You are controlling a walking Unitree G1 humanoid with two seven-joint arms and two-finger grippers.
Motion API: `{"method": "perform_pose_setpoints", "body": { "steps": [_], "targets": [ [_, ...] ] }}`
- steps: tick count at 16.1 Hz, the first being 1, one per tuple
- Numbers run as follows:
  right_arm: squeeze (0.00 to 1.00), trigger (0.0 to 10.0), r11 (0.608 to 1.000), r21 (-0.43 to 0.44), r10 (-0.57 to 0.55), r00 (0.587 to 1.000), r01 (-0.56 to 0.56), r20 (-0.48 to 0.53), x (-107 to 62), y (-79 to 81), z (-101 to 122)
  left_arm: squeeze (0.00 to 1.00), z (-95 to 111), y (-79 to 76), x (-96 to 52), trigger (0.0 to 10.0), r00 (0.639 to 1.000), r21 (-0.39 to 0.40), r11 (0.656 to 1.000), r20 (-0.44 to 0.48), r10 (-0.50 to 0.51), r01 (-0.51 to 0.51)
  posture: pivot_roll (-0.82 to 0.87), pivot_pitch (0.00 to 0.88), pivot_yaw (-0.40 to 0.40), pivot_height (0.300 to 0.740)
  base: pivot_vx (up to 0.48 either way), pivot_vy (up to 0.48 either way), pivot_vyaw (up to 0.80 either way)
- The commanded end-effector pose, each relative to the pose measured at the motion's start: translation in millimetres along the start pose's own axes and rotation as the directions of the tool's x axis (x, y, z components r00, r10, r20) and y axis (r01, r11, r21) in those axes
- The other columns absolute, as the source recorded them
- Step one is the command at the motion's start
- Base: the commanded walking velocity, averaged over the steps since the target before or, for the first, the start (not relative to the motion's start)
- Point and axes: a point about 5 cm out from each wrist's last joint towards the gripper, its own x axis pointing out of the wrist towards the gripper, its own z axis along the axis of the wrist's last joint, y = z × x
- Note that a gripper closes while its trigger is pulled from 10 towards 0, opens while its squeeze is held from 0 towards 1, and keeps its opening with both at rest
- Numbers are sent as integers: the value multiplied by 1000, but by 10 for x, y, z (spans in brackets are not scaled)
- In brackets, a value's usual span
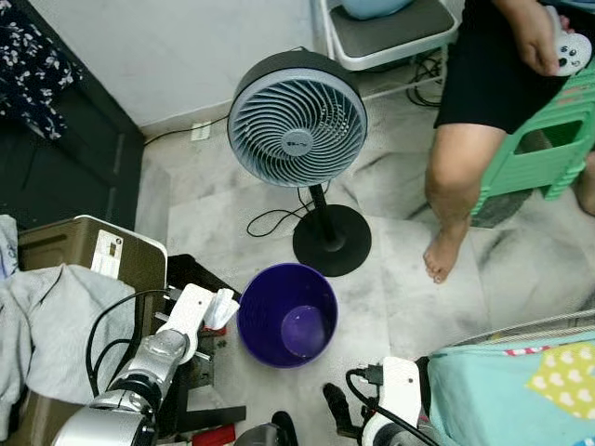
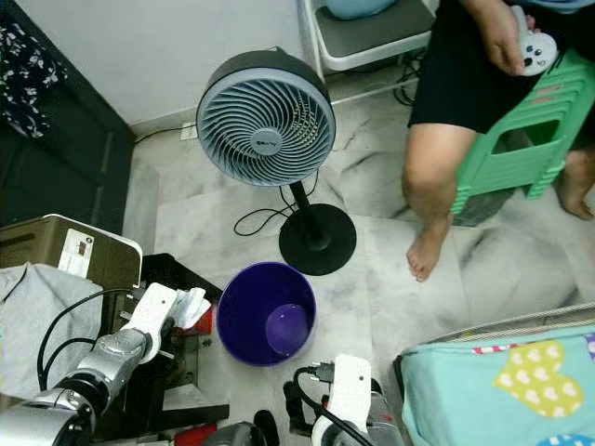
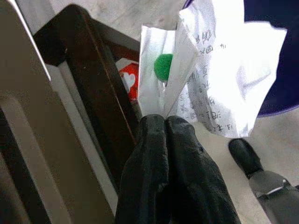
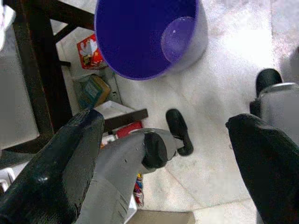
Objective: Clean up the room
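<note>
A: What does the paper look like?

B: The paper (image 3: 219,74) is a crumpled white sheet with handwritten lines of small text and a small green ball in 1 fold. The left gripper (image 3: 166,126) has its 2 black fingers pressed together on the sheet's lower edge, holding it up just beside the rim of the purple bin (image 1: 287,314), at about 9 o'clock from it.

A: And the bin?

B: Round, deep purple, standing on the pale marble floor (image 1: 400,269) with its mouth upward.

A: What's around it?

B: A grey fan (image 1: 297,118) on a black round base stands at 12 o'clock from the bin, its cord looping on the floor. At 9 o'clock is a dark wooden frame (image 3: 93,93), with a red packet (image 3: 131,81) on the floor by it. A seated person's bare leg (image 1: 456,186) and a green stool (image 1: 539,149) are at 2 o'clock.

A: The other arm?

B: The right gripper (image 4: 163,140) hangs at 5 o'clock of the bin, fingers spread wide, holding nothing.
</note>
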Motion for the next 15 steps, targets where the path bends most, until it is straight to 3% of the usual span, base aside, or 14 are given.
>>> {"method": "perform_pose_setpoints", "body": {
  "steps": [1, 5, 9, 15],
  "targets": [
    [0, 10000, 983, 128, 134, 991, -130, -19, 9, 485, -54, 0, -164, 112, -35, 0, 997, 5, 1000, -67, 26, -26, -230, 270, 250, 740, 0, 0, 0],
    [0, 10000, 984, 131, 127, 992, -125, -9, 17, 484, -39, 0, 224, 183, -6, 0, 996, -34, 998, 55, 64, -62, -231, 274, 251, 740, 0, 0, 0],
    [0, 10000, 985, 120, 123, 992, -121, -8, 53, 481, -30, 0, 645, -83, 37, 0, 986, -51, 997, 163, -41, 49, -229, 268, 253, 740, 0, 0, 0],
    [0, 10000, 987, 115, 116, 993, -115, 1, 76, 474, -16, 0, 924, -485, 46, 0, 963, 21, 987, 218, -160, 159, -234, 265, 254, 740, 0, 0, 0]
  ]
}}
